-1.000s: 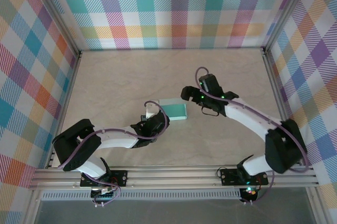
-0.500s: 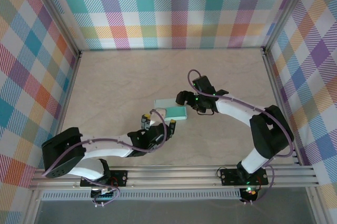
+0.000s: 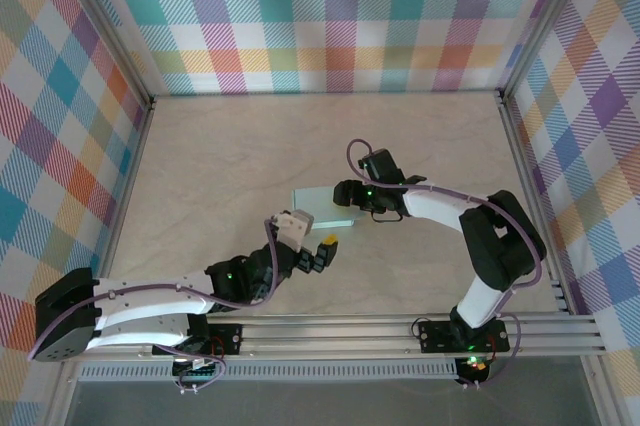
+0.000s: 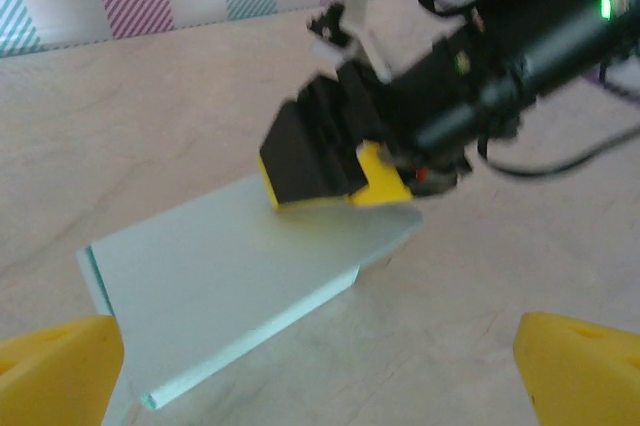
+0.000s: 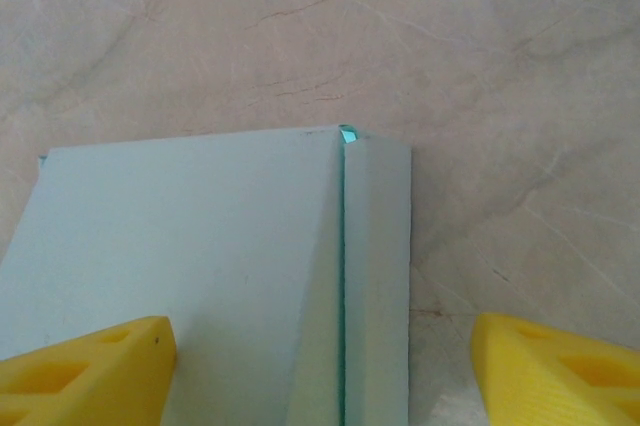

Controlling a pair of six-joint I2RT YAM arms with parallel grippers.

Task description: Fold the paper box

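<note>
The paper box (image 5: pixel 200 276) lies under my right jaws, shifted to their left; they seem open, holding nothing. Left jaws wide open, empty, nearer the front.

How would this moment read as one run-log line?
left hand open, apart | right hand open, astride paper box edge

Your left black-and-yellow claw (image 3: pixel 312 238) gapes wide, arm stretched low and rightward; your right black-and-yellow claw (image 3: pixel 343 193) stands parted, arm bent leftward.
</note>
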